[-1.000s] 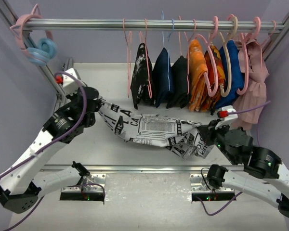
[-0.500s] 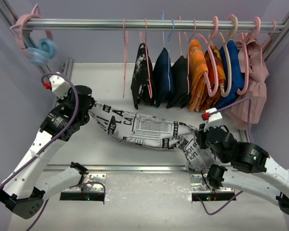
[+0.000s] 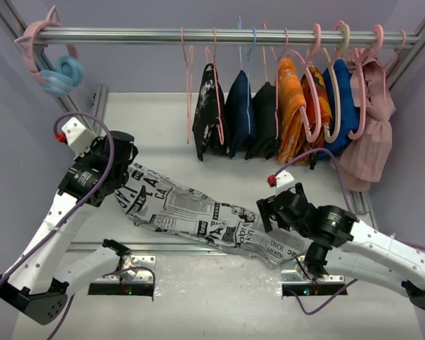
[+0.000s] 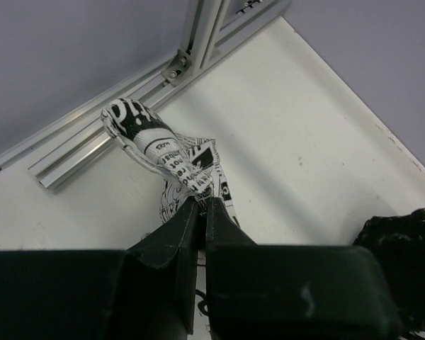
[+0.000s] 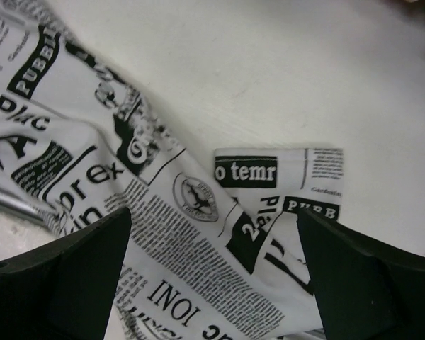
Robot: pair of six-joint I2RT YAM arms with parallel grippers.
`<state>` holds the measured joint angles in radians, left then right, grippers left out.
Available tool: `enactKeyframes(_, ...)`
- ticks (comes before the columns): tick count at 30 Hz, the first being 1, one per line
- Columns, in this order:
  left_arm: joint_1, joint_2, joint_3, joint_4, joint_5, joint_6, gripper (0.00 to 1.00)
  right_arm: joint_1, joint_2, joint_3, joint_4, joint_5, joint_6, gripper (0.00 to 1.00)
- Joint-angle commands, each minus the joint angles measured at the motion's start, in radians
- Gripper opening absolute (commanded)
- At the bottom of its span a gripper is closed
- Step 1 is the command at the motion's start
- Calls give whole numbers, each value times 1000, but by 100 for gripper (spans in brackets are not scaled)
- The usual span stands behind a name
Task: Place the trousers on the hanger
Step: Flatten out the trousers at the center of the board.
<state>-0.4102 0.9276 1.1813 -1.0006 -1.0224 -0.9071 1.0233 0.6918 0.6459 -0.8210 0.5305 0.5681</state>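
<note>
The newspaper-print trousers (image 3: 198, 216) lie stretched slantwise across the table, from upper left down to the near right. My left gripper (image 3: 125, 181) is shut on their left end; in the left wrist view its fingertips (image 4: 202, 202) pinch a bunched fold of the trousers (image 4: 156, 145). My right gripper (image 3: 265, 217) hovers open just above their right end. In the right wrist view the right gripper (image 5: 212, 216) has its fingers spread wide, with the flat trousers (image 5: 198, 276) underneath, untouched. The thin pale-pink hanger (image 3: 188, 92) hangs bare on the rail, left of the hung clothes.
Black speckled, navy, black, orange, blue and pink garments (image 3: 290, 113) hang along the rail (image 3: 127, 34). Pink and blue rings (image 3: 57, 71) hang at its left end. An aluminium bar (image 3: 163, 248) runs along the table's near edge; the trousers' right end drapes over it.
The right gripper has opened and let go of the trousers' right end, which dropped onto the table. Both arms shifted leftward, and the cloth now lies lower and flatter.
</note>
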Motion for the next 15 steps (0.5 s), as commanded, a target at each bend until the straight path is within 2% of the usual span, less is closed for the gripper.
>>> enactKeyframes(1, 17, -7, 41, -3, -80, -33, 0, -2, 119, -20, 97, -200, -20, 99)
enactKeyframes(2, 28, -3, 50, -15, -96, -33, 0, -3, 186, -28, 102, -249, -4, 99)
enactKeyframes(5, 78, 35, 93, -46, -133, -14, 0, -2, 283, -67, 167, -263, 69, 99)
enactKeyframes(9, 178, 66, 138, 29, -71, 114, 0, -2, 340, -146, 338, -399, 55, 99)
enactKeyframes(11, 229, 63, 143, 78, -27, 178, 0, -2, 397, -160, 365, -364, 41, 87)
enactKeyframes(13, 246, 61, 141, 112, -4, 234, 0, -5, 458, -145, 365, -327, 22, 68)
enactKeyframes(15, 285, 69, 148, 165, 69, 275, 0, -18, 500, -128, 370, -297, -7, 57)
